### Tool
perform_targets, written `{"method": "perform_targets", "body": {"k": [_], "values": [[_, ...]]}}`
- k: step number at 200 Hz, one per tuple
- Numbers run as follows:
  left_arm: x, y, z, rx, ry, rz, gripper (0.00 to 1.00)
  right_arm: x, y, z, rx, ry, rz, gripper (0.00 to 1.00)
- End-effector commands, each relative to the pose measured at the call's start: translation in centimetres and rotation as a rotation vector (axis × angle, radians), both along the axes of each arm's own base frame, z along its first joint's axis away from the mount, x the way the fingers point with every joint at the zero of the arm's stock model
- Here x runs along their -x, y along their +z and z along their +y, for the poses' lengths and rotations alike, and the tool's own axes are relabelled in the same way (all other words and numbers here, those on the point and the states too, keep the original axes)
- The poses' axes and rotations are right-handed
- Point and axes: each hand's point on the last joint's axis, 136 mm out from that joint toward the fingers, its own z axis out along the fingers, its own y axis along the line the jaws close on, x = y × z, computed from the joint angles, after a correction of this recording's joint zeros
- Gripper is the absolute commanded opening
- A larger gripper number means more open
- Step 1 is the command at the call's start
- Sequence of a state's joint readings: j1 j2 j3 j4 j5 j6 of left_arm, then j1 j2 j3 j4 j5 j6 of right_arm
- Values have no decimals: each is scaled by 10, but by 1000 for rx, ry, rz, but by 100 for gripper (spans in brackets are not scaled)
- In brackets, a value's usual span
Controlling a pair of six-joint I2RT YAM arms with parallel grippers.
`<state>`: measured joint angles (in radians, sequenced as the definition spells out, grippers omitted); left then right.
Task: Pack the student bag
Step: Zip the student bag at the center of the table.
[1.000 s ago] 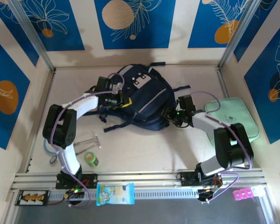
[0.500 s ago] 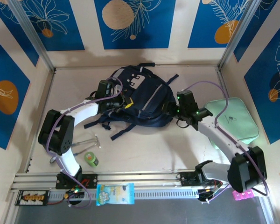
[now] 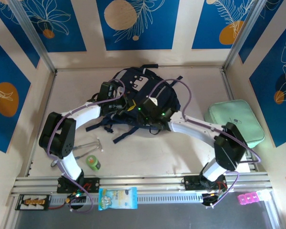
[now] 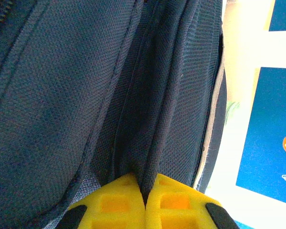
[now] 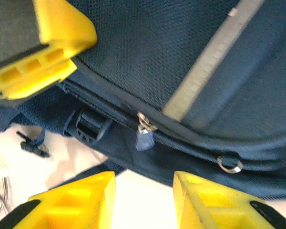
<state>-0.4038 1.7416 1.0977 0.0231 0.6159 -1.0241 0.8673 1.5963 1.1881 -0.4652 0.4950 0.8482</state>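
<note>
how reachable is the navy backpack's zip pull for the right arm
Likely yes: the right end effector stands open facing the small blue zip pull on the navy fabric backpack, nothing between.

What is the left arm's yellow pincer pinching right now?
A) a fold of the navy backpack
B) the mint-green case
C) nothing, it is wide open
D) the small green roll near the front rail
A: in the left wrist view the left pincer is shut on a raised fold of the student bag, with navy fabric squeezed between its yellow tips.
</note>
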Motion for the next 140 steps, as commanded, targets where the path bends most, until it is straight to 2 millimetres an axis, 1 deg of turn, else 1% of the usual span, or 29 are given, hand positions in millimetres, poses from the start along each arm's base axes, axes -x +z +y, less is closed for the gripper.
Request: {"method": "perform_targets", "body": {"k": [1,18,25,37,52,65,98,115,127,140], "values": [[-4,44,-14,81,-34,-118,0,-13,-4,2,16,-95,-2,37],[-3,43,-14,80,-36,-117,0,-18,-13,4,42,-125,19,36],[-3,43,-14,79,-36,-115,0,-20,-16,3,56,-141,29,34],[-3,42,-14,80,-39,-113,0,-21,-21,-2,87,-186,51,28],[-2,41,-14,80,-41,-110,0,-21,-26,-6,123,-226,63,25],[-2,40,-14,77,-41,-111,0,-21,-29,-10,144,-250,61,24],[-2,41,-14,77,-45,-115,0,-23,-36,-10,187,-224,52,24],[-2,40,-14,71,-49,-118,0,-23,-35,-13,214,-204,37,19],[-3,40,-13,65,-50,-121,0,-23,-34,-15,228,-180,25,14],[-4,40,-12,55,-50,-124,0,-21,-32,-20,242,-166,12,11]]}}
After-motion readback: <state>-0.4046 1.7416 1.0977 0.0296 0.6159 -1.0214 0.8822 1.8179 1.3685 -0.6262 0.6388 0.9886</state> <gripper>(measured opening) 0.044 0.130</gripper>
